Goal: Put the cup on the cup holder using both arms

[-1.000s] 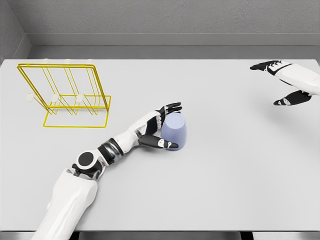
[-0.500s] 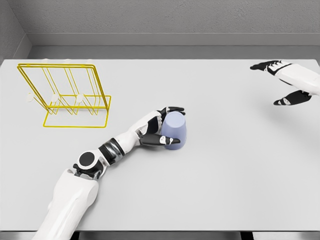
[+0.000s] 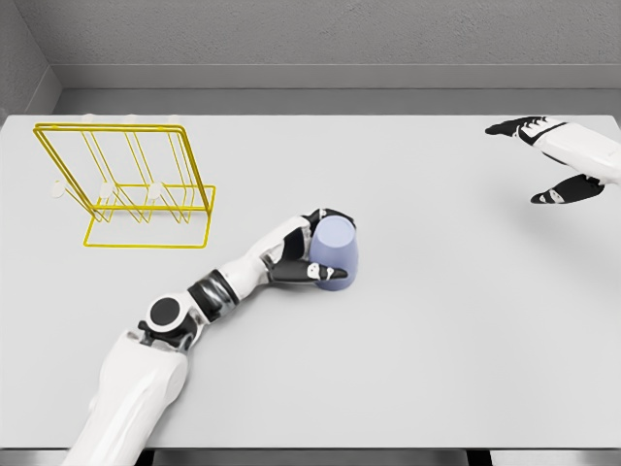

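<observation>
The left hand (image 3: 299,254) has its fingers (image 3: 333,214) curled around the lavender cup (image 3: 334,253), black fingertips wrapping its top edge and the thumb pressed against its lower side, so the hand is clamped on it. The cup stands upside down on the pale grey counter (image 3: 437,340), near the middle, well apart from the yellow wire cup holder (image 3: 126,184) that sits toward the far left. The right hand (image 3: 553,160) hovers at the far right edge, its fingers spread apart and holding nothing. No writing or label shows on the cup or the rack. Behind the counter runs a plain grey wall (image 3: 320,34) with a darker ledge at its foot.
</observation>
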Robot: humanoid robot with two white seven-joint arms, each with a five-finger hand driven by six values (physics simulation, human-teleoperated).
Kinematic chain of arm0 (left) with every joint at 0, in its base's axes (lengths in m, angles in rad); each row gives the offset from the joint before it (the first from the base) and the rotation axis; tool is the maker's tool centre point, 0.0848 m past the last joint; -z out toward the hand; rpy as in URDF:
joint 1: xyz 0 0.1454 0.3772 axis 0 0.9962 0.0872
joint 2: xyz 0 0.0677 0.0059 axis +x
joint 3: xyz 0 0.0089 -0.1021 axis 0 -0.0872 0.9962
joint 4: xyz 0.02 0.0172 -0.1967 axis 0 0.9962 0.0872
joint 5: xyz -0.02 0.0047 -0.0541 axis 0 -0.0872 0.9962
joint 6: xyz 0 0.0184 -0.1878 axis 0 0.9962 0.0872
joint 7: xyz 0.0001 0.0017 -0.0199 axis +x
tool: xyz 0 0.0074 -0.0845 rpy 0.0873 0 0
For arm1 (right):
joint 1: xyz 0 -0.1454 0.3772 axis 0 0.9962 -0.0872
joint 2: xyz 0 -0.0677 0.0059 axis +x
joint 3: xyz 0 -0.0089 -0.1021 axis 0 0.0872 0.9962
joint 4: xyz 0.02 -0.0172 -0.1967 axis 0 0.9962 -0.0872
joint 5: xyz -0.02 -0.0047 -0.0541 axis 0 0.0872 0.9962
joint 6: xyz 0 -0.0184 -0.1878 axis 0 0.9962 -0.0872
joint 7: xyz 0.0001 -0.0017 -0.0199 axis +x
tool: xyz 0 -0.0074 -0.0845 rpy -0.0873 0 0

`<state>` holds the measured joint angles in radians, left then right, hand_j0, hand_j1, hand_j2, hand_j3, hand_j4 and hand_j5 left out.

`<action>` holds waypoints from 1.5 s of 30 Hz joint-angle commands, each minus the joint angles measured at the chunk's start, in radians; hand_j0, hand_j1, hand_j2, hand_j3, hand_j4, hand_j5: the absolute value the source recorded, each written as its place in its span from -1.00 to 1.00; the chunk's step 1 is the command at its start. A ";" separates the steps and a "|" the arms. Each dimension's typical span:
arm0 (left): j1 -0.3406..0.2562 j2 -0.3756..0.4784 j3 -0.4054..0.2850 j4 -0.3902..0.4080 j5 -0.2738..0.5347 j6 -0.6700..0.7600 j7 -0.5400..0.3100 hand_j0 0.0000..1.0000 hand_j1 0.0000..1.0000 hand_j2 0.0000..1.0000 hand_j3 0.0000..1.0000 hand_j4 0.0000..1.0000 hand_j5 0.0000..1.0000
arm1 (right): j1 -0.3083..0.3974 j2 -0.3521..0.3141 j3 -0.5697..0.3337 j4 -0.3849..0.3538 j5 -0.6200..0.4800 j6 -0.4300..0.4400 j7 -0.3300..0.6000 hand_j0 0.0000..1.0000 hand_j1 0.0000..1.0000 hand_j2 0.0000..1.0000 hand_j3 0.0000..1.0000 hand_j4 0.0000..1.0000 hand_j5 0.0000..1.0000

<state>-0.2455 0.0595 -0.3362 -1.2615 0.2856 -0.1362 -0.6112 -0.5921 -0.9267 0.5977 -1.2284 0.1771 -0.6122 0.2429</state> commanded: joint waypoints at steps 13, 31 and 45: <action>0.179 0.236 0.118 -0.406 0.233 0.012 0.000 -0.12 -0.12 -0.12 -0.12 -0.12 -0.12 | 0.000 0.000 -0.001 0.000 -0.007 0.001 -0.001 1.00 1.00 1.00 1.00 1.00 1.00; 0.325 0.660 0.344 -0.486 0.606 0.007 0.000 -0.12 -0.12 -0.12 -0.12 -0.12 -0.12 | 0.000 0.000 -0.001 0.000 -0.007 0.001 -0.001 1.00 1.00 1.00 1.00 1.00 1.00; 0.241 0.701 0.364 -0.470 0.675 0.013 0.000 -0.12 -0.12 -0.12 -0.12 -0.12 -0.12 | 0.000 0.000 -0.001 -0.002 -0.007 0.001 -0.001 1.00 1.00 1.00 1.00 1.00 1.00</action>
<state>-0.0153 0.7586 0.0282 -1.7374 0.9538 -0.1237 -0.6147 -0.5921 -0.9249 0.5976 -1.2291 0.1772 -0.6122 0.2429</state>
